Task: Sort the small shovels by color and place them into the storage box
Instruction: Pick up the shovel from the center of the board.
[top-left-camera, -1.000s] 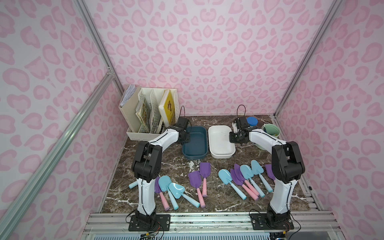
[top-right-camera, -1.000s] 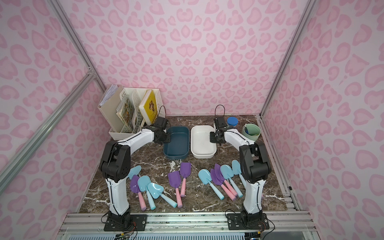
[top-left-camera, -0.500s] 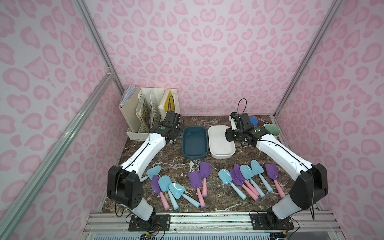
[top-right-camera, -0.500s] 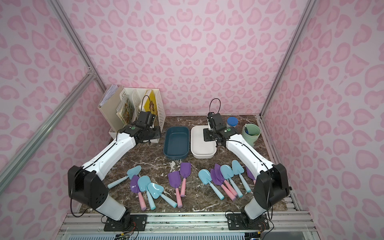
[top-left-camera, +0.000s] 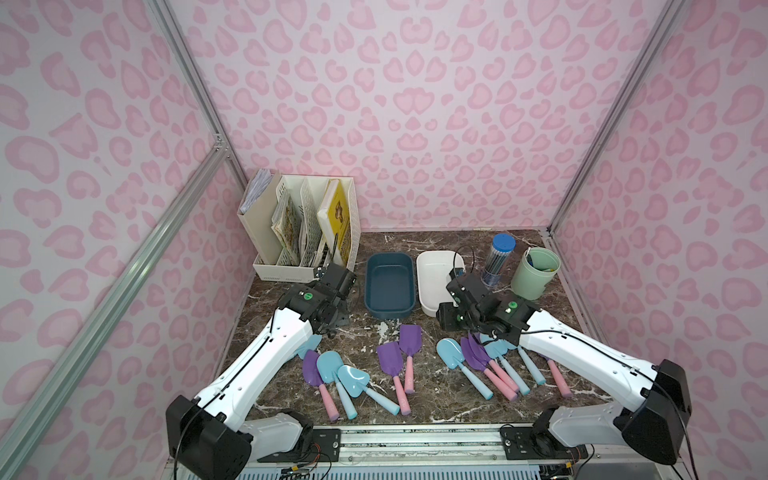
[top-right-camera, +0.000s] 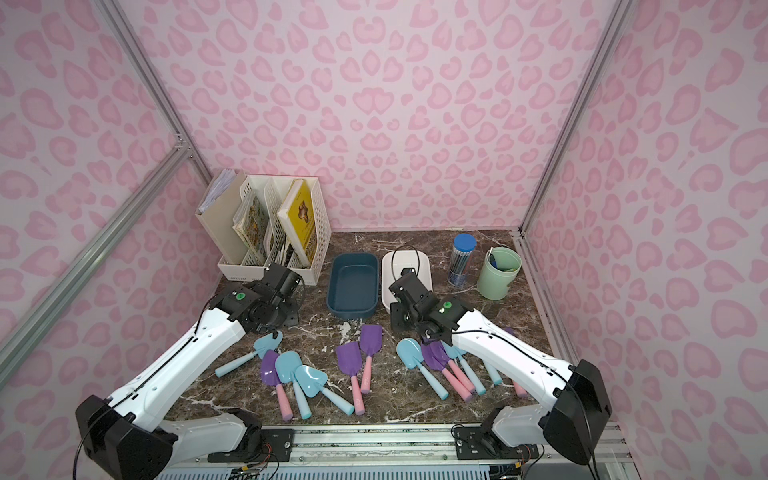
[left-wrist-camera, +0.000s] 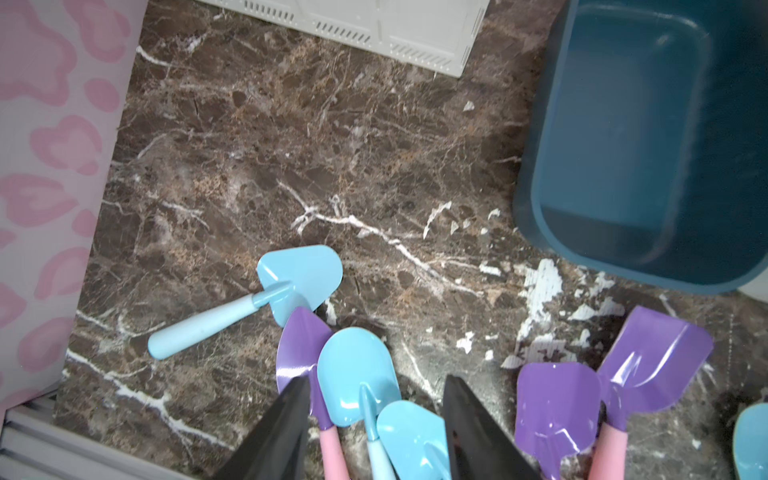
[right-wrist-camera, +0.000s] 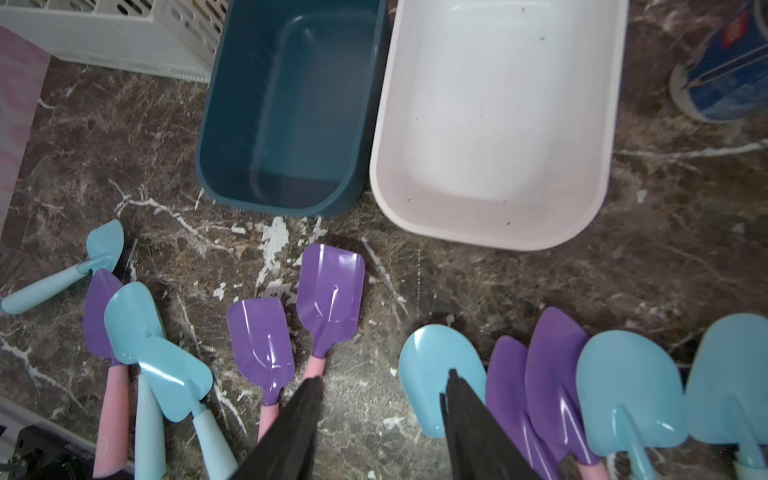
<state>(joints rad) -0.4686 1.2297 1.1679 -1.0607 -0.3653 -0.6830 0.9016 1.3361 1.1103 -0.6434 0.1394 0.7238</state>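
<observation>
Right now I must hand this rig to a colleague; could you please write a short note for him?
Left gripper: open, empty, above the shovels on its side.
Right gripper: open, empty, near the shovels on its side.
Things: light blue shovels and purple shovels lie mixed on the table, in front of the dark blue box and the white box.
Done: nothing; both boxes are empty.
Left: sort every shovel by color into the boxes.
</observation>
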